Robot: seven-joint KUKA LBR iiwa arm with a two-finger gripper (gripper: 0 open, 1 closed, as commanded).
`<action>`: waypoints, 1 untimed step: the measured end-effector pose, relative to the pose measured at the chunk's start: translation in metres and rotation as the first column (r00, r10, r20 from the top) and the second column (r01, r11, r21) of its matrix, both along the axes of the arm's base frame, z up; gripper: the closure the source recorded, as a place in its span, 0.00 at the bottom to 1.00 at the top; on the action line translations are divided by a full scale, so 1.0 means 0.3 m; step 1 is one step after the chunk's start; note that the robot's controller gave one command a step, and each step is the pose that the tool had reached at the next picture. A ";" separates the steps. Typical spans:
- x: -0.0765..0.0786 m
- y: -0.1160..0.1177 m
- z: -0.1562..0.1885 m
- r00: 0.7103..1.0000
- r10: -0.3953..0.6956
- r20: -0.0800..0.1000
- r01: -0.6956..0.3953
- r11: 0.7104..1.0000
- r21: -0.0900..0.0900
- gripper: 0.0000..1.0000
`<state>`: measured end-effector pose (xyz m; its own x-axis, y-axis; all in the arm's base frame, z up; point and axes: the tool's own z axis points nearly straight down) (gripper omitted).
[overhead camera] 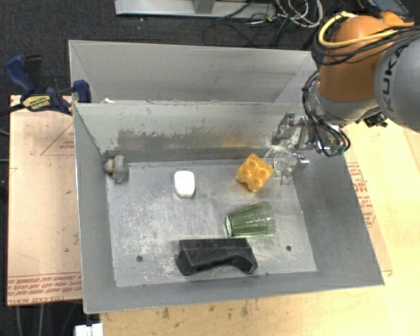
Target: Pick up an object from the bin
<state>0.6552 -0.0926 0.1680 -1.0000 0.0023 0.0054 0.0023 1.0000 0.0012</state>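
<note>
My gripper hangs over the bin's back right part, its pale fingers pointing down with a gap between them and nothing in that gap. Just to its left lies a yellow holed sponge-like lump, close to the fingertips but apart from them. A green see-through cup lies on its side a little nearer the front.
A black block-shaped thing lies near the bin's front wall. A small white rounded piece sits left of the middle. A grey knob-like thing rests in the back left corner. The arm with its orange cover enters from the upper right.
</note>
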 end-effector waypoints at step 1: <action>0.006 0.001 0.018 1.000 0.002 0.008 -0.002 1.000 -0.001 0.00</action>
<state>0.6569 -0.0922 0.1735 -1.0000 0.0007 -0.0025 0.0007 1.0000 0.0004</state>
